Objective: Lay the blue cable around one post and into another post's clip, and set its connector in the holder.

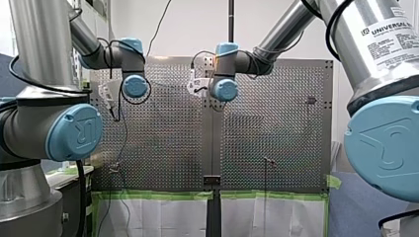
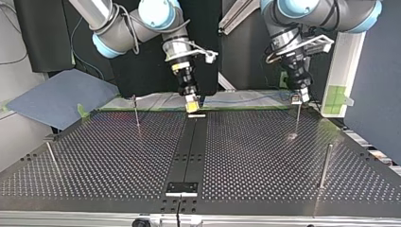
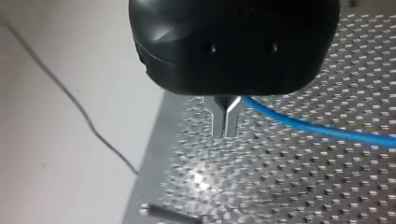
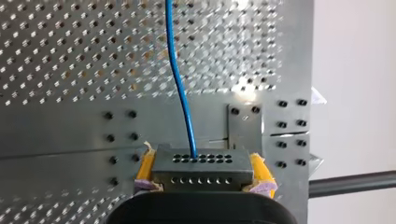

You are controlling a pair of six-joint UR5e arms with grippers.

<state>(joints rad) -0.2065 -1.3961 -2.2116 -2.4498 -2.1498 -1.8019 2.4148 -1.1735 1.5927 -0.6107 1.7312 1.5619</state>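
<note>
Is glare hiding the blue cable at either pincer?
Left wrist view: a glare patch on the perforated plate ahead of my left pincer, clear of the blue cable. Right wrist view: plate reflections beside the cable, which shows plainly ahead of the connector in my right pincer.

connector (image 4: pixel 201 171) between my right gripper's (image 2: pixel 192 105) fingers, over the table's (image 2: pixel 94 156) far middle | cable (image 4: pixel 180 79) runs ahead from it | my left gripper (image 2: pixel 299 98) just above a post (image 2: pixel 297 120) at top view's right, cable at its fingers
</note>
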